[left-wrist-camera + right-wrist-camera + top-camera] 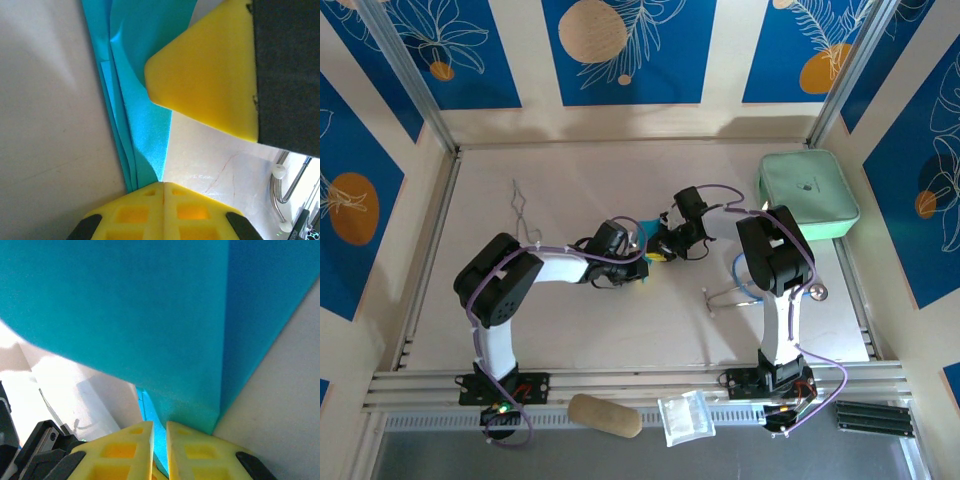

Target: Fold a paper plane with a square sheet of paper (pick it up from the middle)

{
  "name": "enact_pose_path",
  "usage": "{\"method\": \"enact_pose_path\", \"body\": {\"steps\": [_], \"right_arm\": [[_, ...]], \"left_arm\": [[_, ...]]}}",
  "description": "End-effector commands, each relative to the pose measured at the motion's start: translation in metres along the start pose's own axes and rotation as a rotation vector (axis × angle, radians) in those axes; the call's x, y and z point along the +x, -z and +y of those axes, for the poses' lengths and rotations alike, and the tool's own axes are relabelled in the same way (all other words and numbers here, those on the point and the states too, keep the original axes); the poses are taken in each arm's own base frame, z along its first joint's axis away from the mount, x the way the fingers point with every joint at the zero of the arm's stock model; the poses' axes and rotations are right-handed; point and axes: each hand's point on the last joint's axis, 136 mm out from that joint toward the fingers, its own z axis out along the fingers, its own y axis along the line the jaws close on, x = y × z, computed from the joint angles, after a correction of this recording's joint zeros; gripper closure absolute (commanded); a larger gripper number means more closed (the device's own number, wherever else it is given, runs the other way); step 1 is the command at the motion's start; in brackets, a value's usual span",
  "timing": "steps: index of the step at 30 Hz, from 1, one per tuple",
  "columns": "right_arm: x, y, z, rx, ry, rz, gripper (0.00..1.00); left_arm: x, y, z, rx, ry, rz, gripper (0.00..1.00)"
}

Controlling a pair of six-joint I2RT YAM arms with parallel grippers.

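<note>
**A:** What are you getting from the top camera?

**B:** You are watching both arms meeting over the middle of the table [570, 330]. The left gripper [640, 262] and right gripper [665, 247] are crowding the teal paper [645, 226], well apart from the green pouch [807, 193].

**A:** And the left wrist?

**B:** Your left pads are pressing fully together on the paper's stacked, folded edges. A yellow finger [210, 75] of the right gripper is overlapping the paper nearby; I cannot tell whether it is touching.

**A:** And the right wrist?

**B:** Those pads are straddling a creased part, partly open and not yet pinching it.

**A:** How far along are you?

**B:** I am judging several folds as done. The finished dart shape is not showing yet.
</note>
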Motion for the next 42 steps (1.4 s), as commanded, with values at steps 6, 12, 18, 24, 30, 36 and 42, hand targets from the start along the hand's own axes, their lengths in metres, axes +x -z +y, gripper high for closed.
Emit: {"method": "enact_pose_path", "body": {"steps": [6,12,18,24,30,36,42], "right_arm": [[0.011,-0.023,-0.033,0.16,-0.006,0.04,0.83],[0.01,-0.024,-0.034,0.211,0.008,0.034,0.84],[0.009,-0.023,-0.037,0.244,0.005,0.032,0.85],[0.009,-0.024,-0.038,0.261,0.003,0.032,0.86],[0.009,-0.023,-0.041,0.283,-0.006,0.033,0.87],[0.01,-0.022,-0.045,0.307,-0.017,0.036,0.87],[0.01,-0.022,-0.049,0.323,-0.026,0.039,0.87]], "left_arm": [[0.025,0.001,0.028,-0.104,0.046,0.058,0.95],[0.014,0.007,0.011,-0.065,0.024,0.025,0.95],[-0.002,0.019,-0.013,-0.004,0.002,-0.04,0.92],[-0.008,0.018,-0.018,0.015,0.008,-0.058,0.91],[0.0,0.012,-0.009,0.004,0.028,-0.026,0.92],[0.012,0.01,-0.005,-0.002,0.039,0.015,0.92],[0.019,0.007,-0.001,-0.012,0.041,0.041,0.93]]}}
